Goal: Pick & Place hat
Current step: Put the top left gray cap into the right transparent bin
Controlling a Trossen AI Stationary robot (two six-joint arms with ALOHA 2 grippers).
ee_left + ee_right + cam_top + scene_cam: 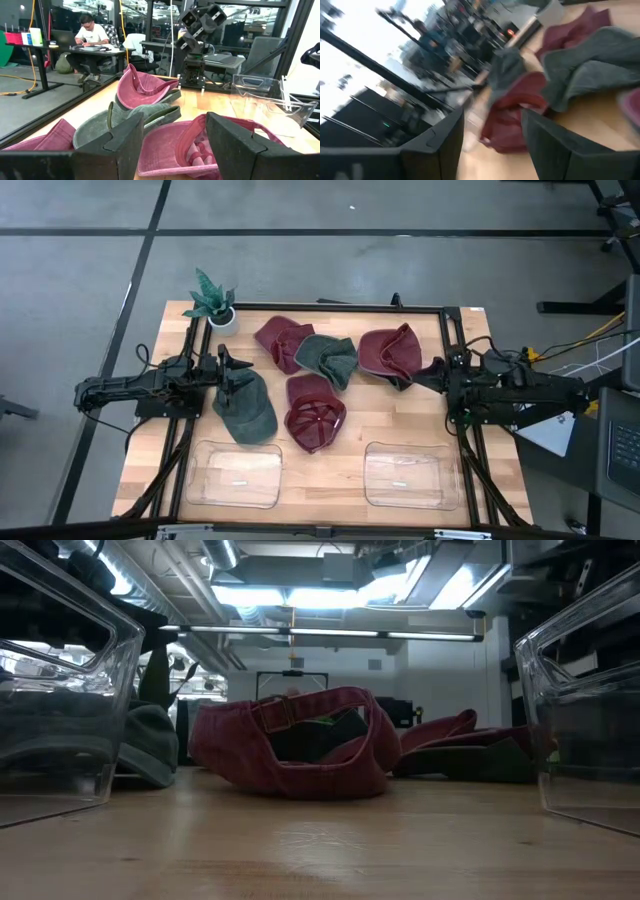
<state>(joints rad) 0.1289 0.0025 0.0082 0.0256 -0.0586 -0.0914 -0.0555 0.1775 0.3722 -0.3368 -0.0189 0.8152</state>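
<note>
1. Wooden table (pixel 330 475) sits mid-frame in the high view on a grey floor crossed by dark lines
2. Six hats lie on it: a maroon hat (pixel 281 341) at upper centre, a green hat (pixel 328 358) just right of it and overlapping it, a second maroon hat (pixel 390 352) further right with a green hat mostly hidden under it, an upturned maroon hat (pixel 315 412) at centre, and a green hat (pixel 246 407) left of centre
3. Two clear bins stand along the lower edge, one at lower left (pixel 236 474) and one at lower right (pixel 411 475); both hold no hat
4. A small potted plant (pixel 213 301) stands at the table's upper left corner
5. Left gripper (pixel 226 364) reaches in from the left, over the upper edge of the left green hat; its wrist view shows the fingers (pixel 120 145) half open with nothing between them
6. Right gripper (pixel 437 373) comes in from the right, just beside the rightmost maroon hat; its fingers (pixel 547 140) stand apart and hold nothing
7. In the low view the upturned maroon hat (pixel 295 750) fills the centre, between the two bin walls
8. A person (pixel 92 37) sits at a desk in the room behind, upper left of the left wrist view
</note>
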